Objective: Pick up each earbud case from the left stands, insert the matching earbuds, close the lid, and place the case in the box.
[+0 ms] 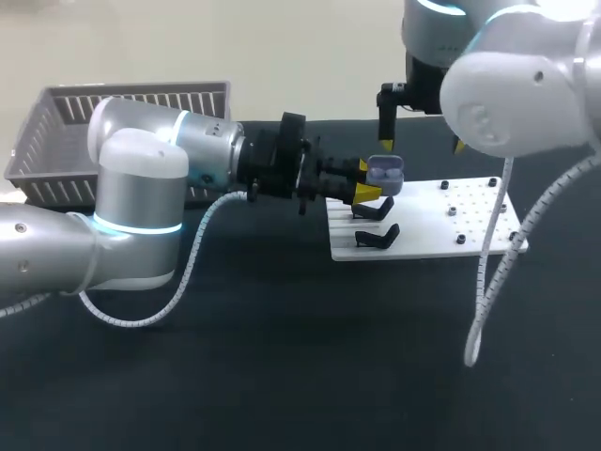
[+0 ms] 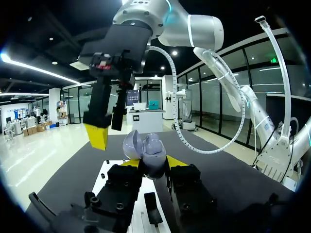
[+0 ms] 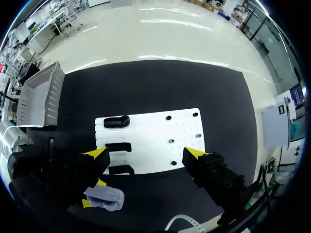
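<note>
Black table (image 1: 282, 366): left tool (image 2: 151, 162) clamps the case (image 2: 154, 149), lid open; right tool (image 3: 146, 154) spread, empty.

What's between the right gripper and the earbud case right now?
Nothing: the left wrist view shows bare air between the right gripper and the open earbud case held by the left gripper.

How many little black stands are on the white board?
3 black stands in a row on the white board: one nearest the earbud case, one in the middle, one farthest from it.

Left fingers (image 1: 369, 194) clamp earbud case (image 1: 386, 172) above board (image 1: 441, 221).
</note>
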